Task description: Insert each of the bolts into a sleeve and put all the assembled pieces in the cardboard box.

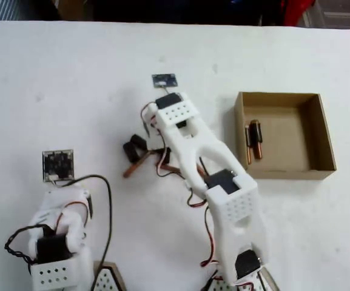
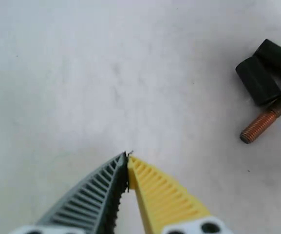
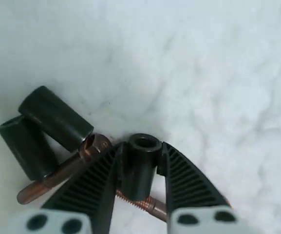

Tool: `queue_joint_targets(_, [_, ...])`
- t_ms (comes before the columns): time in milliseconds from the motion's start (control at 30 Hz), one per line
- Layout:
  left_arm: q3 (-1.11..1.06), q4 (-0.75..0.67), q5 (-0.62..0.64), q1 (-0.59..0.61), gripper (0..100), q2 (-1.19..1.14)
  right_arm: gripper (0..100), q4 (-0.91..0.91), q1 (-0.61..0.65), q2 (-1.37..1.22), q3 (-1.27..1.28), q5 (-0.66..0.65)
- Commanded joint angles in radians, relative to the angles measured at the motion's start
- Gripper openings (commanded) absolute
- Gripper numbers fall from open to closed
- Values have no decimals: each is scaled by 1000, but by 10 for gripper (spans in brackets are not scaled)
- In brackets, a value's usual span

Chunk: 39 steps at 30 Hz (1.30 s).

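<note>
Two assembled pieces [image 1: 253, 140] already in cardboard box [image 1: 239, 130]. My right gripper [image 3: 140, 148] clamped on black sleeve [image 3: 139, 170], loose bolts [image 3: 57, 174] and spare sleeves [image 3: 55, 117] beside it on table [image 1: 71, 73]. Left gripper [image 2: 128, 160] pinched closed, empty. Plenty left, I reckon.

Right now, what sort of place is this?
Likely a robotics workbench: two small arms on a white table, loose bolts and sleeves, and a box holding assembled pieces.

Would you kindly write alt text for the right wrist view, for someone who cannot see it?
The right pincer grips a black sleeve over a white table. Beside it lie two more black sleeves and a copper bolt; another bolt shows beneath.
</note>
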<state>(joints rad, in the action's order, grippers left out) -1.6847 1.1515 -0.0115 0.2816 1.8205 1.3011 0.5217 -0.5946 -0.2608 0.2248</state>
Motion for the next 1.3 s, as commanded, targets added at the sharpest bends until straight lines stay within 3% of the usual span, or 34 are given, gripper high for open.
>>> queue_joint_targets(0, [5,0,-11,8,23,8,34,-15,-48,19,-35,-121])
queue_joint_targets(233, [5,0,-11,8,23,8,35,-12,-159,13,-68,-265])
queue_joint_targets(433, [5,-2,-11,8,23,8,35,15,-170,10,-61,-338])
queue_joint_targets(1067, [3,0,-11,7,23,8,36,50,-153,-61,-68,-345])
queue_joint_targets(1267, [3,2,-11,4,23,8,126,47,-147,-87,-68,-345])
